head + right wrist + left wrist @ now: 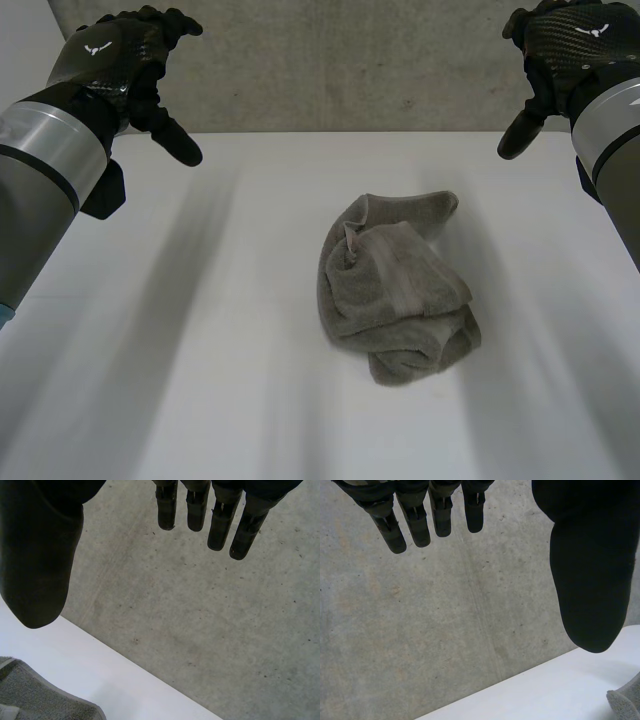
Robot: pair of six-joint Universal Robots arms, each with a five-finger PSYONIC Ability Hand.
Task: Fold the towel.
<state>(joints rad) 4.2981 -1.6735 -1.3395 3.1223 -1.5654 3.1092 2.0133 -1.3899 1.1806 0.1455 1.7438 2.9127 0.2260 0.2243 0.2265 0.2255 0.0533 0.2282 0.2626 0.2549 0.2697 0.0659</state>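
**Towel (398, 290):** grey, lying in a crumpled heap on the white table (180, 360). Its layers are bunched over one another, and no edge or corner is laid out flat. No fold is begun. By my judgement it needs spreading first.

**Left hand (115, 55):** raised, well apart from the towel, beyond it and to its left. The fingers (415, 522) are straight and stand off from the thumb. Nothing is held.

**Right hand (570, 45):** also well apart from the towel, beyond it and to its right. The fingers (220, 525) are straight with the thumb clear of them. Nothing is held.

**Risks, as judged:**
1. The corners are buried in the heap. A hand closing on the nearest bulge may take several layers at once, and the lift would then carry the lump whole instead of opening it.
2. Both hands start far from the towel. A descent misjudged in depth could drive the fingertips onto the table or push the cloth into a tighter wad.
3. If the two hands seize points close together, the cloth would hang twisted.

**Views compared:** the head view gives the whole heap and where each hand stands relative to it. The wrist views show the finger spread plainly. Each also catches a small part of the towel beside the thumb, with a concrete surface (445, 630) past the table edge. The heap's shape cannot be read from them.
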